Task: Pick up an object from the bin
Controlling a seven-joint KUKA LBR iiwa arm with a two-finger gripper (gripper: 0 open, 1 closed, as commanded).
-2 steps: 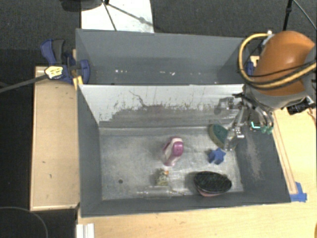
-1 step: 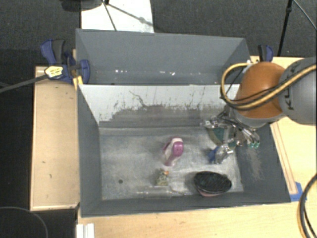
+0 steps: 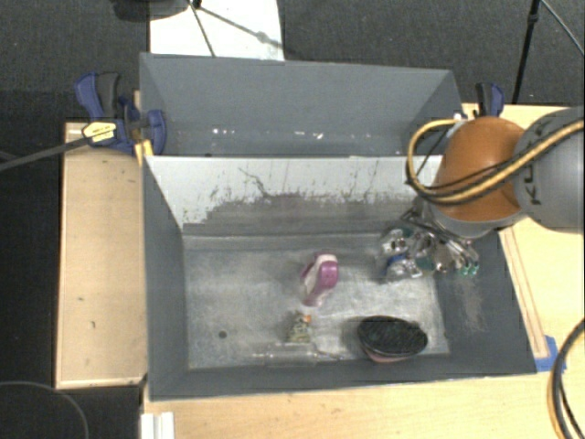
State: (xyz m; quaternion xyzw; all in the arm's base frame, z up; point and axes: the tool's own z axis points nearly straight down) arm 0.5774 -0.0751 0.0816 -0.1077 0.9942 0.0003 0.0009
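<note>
Dark capital lettering stands on the grey arm link (image 3: 551,186) at the right, just beside the orange cover (image 3: 480,167). It runs down the link and is crossed by a cable. Its first letter looks like a "K"; the rest cannot be made out. Nothing legible stands on the things in the bin (image 3: 164,273): the purple and white piece (image 3: 320,278), the dark oval thing (image 3: 391,337) and the small greenish piece (image 3: 299,329) carry no readable print, number or label.
</note>
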